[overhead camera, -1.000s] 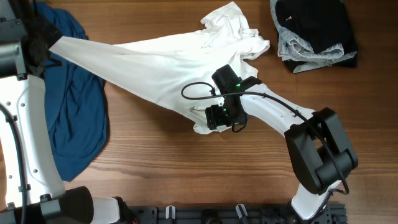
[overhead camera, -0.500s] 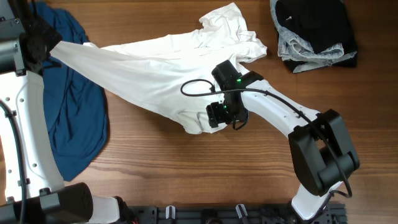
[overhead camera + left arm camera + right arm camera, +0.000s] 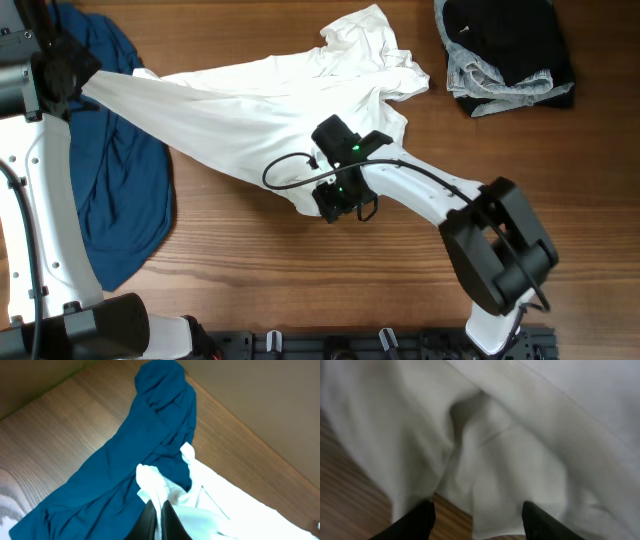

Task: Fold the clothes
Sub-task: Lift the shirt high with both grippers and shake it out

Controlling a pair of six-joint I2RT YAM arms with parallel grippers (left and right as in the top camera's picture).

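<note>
While the wooden table (image 3: 250, 270) carries everything, with only a plain beige surface (image 3: 260, 405) showing past its edge in the left wrist view, the white T-shirt (image 3: 250, 110) is the biggest thing on it. It is drawn out in a long wedge with a narrow taut tip at its left end and a wide crumpled bunch at its right end. The dark blue shirt (image 3: 120, 190) lies spread flat beside and partly under the T-shirt's left tip, running on toward the near table edge. A black-and-grey pile (image 3: 505, 50) of cloth sits right of the T-shirt's crumpled end, apart from it. The left gripper (image 3: 78, 80) is at the T-shirt's left tip. Its fingers are pinched tight together on a tuft of white cloth that pokes out past the tips, and that tip is held up off the blue shirt below. The right gripper (image 3: 332, 200) is at the T-shirt's near hem with its fingers spread wide apart. White folds fill the gap between and beyond them, and bare wood shows just at the hem's edge. Cannot tell whether its pads touch the cloth. A black cable (image 3: 285, 165) loops off the right arm over the T-shirt's near side.
</note>
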